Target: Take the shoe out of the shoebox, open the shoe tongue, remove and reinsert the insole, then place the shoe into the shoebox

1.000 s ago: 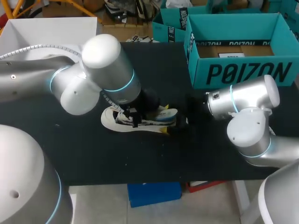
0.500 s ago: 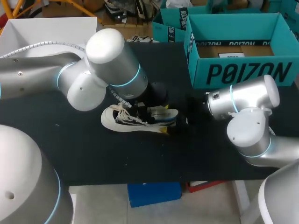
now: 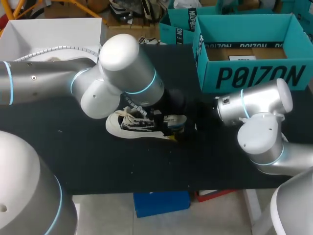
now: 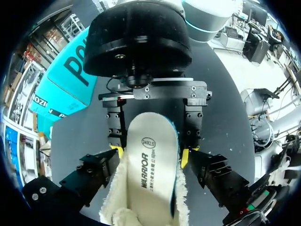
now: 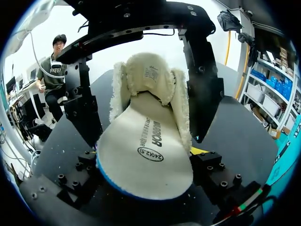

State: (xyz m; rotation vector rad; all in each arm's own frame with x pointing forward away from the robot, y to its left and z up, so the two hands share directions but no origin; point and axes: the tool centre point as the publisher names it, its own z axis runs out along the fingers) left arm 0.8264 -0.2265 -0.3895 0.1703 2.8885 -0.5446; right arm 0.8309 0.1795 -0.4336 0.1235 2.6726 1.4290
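Observation:
A white shoe (image 3: pixel 128 126) with a fleece lining lies on its sole on the black table (image 3: pixel 98 161), toe to the left. Its white insole (image 4: pixel 150 176) sits inside it, its heel end sticking up out of the shoe (image 5: pixel 143 150). My left gripper (image 4: pixel 150 155) hangs over the shoe's middle, open, one finger (image 5: pixel 84 113) off each side. My right gripper (image 5: pixel 146 153) holds the heel end, its fingers (image 4: pixel 193 125) pressed against both sides. In the head view both grippers show at the shoe. The teal shoebox (image 3: pixel 249 73) stands open at the back right.
A second teal box (image 3: pixel 178 24) sits behind the shoebox. A white bin (image 3: pixel 49 32) stands at the table's back left. My left arm's elbow (image 3: pixel 122 68) looms over the table's middle.
My left gripper has opened from shut and shifted right along the shoe, toward the heel. The shoe and my right arm have stayed put.

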